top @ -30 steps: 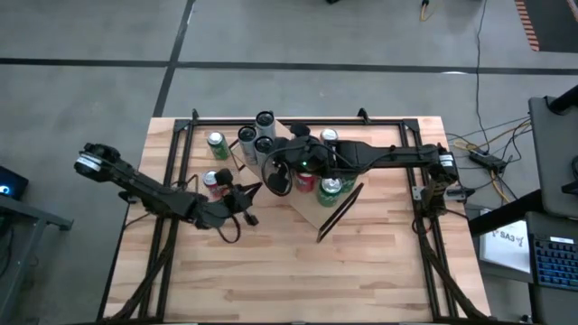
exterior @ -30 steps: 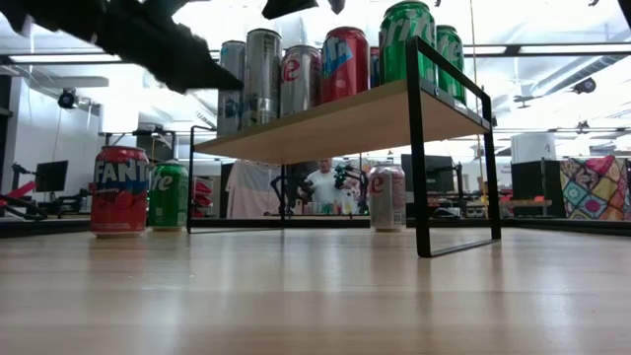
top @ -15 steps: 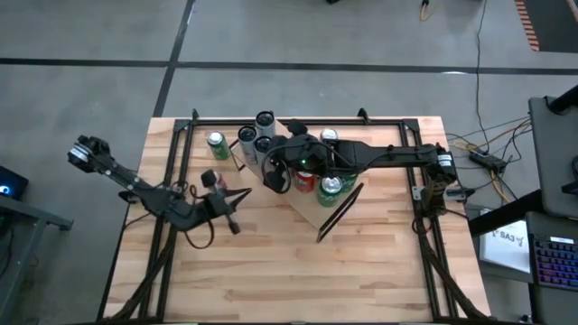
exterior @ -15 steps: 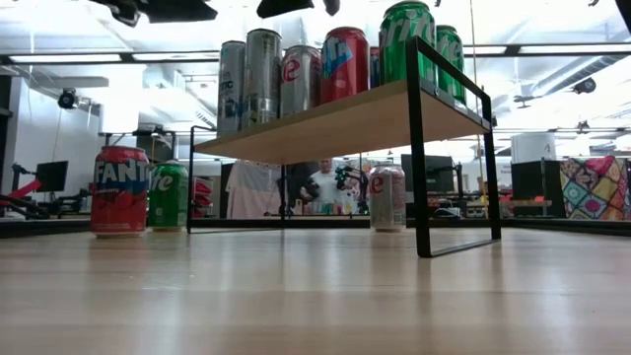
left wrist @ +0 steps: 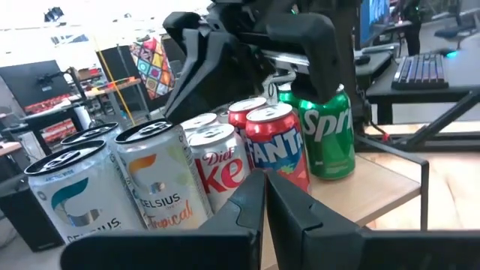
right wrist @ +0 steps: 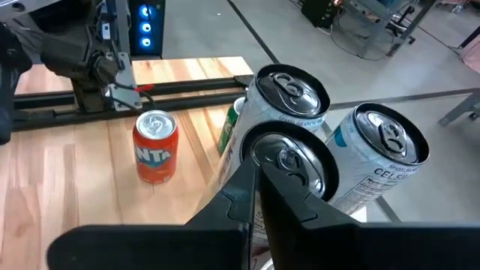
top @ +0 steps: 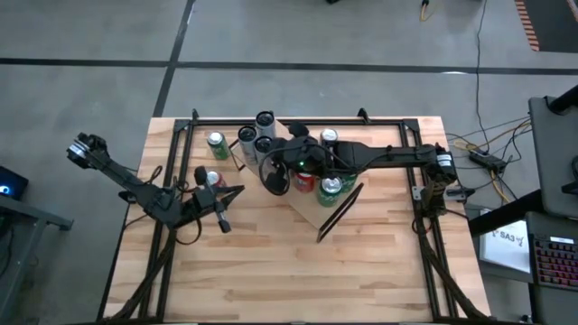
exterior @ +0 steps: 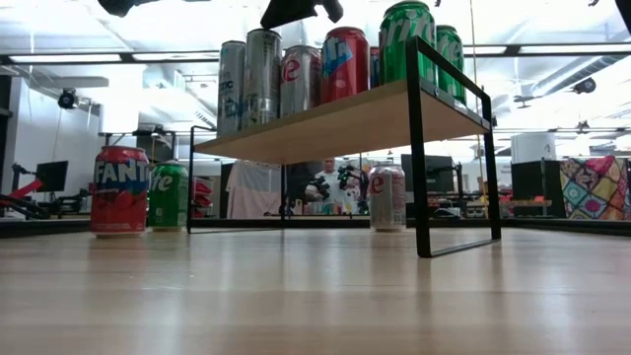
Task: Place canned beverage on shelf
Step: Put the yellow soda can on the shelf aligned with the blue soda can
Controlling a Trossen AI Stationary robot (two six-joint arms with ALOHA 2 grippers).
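Two grippers, both pinched together and empty — only the low view shows the light-wood shelf (exterior: pixel 340 123) edge-on, black-framed, cans (exterior: pixel 345 62) upright.

shelf, small pale wood board (exterior: pixel 335 123): smooth, matt; thin black metal end frames
plank tabletop, light wood (top: pixel 298 262): visible grain, low sheen
red Fanta can (exterior: pixel 119 190): glossy printed metal
silver Celsius can (left wrist: pixel 154 184): brushed metal lid, satin
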